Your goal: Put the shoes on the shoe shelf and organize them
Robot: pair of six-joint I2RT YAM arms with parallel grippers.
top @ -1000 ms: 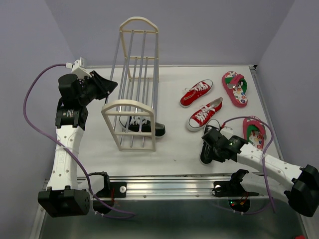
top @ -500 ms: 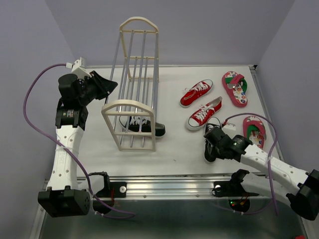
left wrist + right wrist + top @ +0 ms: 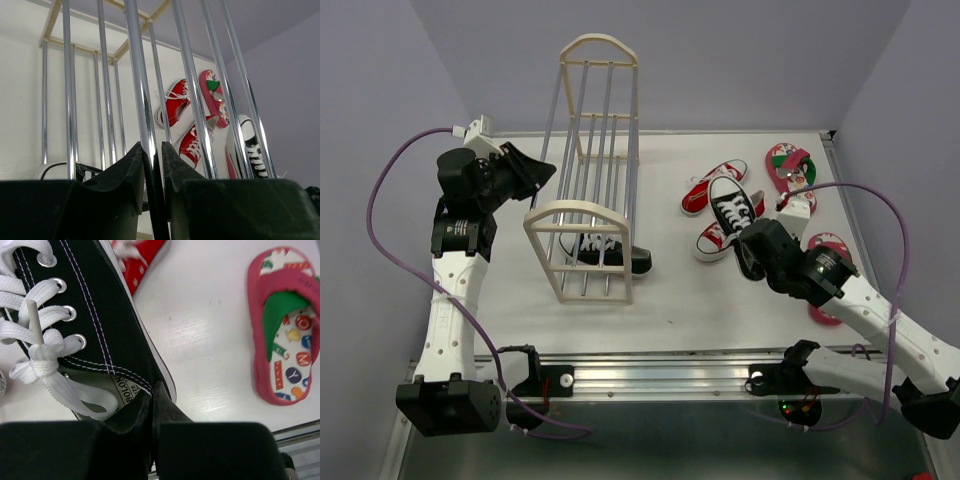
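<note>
My right gripper [image 3: 752,247] is shut on the heel collar of a black sneaker with white laces [image 3: 733,204] and holds it in the air above the two red sneakers [image 3: 702,187] [image 3: 713,241]. The right wrist view shows the fingers [image 3: 170,405] pinching the collar of this sneaker [image 3: 90,315]. My left gripper [image 3: 542,170] is shut on a grey rod [image 3: 141,85] of the cream shoe shelf [image 3: 578,205]. The other black sneaker [image 3: 606,256] lies on the shelf's lowest tier. One flip-flop [image 3: 788,163] lies far right. The other flip-flop [image 3: 827,243] is mostly hidden by my right arm.
The near flip-flop [image 3: 286,350] lies on the white table to the right of the held sneaker. A red sneaker [image 3: 136,260] lies just beyond it. The purple cable [image 3: 880,215] arcs over the right arm. The metal rail [image 3: 660,375] runs along the near edge.
My right gripper has lifted the black sneaker off the table near the front and carried it up and away, over the red sneakers. The left arm has not moved.
</note>
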